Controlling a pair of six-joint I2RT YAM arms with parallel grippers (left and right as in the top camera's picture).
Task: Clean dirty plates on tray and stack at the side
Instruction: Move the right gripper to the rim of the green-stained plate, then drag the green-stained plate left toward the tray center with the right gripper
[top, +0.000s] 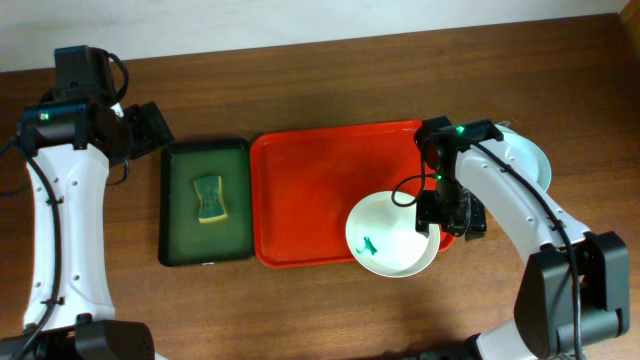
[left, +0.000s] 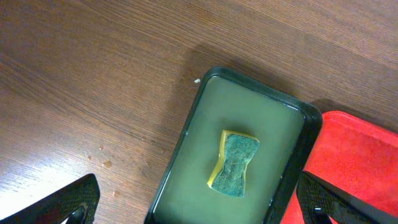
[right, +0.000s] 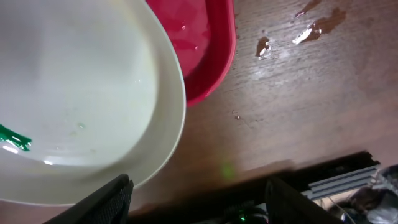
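A white plate (top: 385, 238) with a small teal smear sits on the front right corner of the red tray (top: 310, 190), its rim overhanging the tray's edge. In the right wrist view the plate (right: 74, 93) fills the left side, beside the tray's corner (right: 214, 56). My right gripper (top: 452, 215) (right: 199, 190) is open at the plate's right rim, with that rim just by one finger. More white plate (top: 532, 160) lies on the table right of the tray, partly under my right arm. My left gripper (top: 158, 130) (left: 199, 202) is open and empty above the green tray.
A dark green tray (top: 205, 248) (left: 186, 140) with a yellow-green sponge (top: 209, 199) (left: 234, 163) lies left of the red tray (left: 360, 155). Water drops (right: 311, 28) wet the table by the red tray's corner. The table's front edge is close behind my right gripper.
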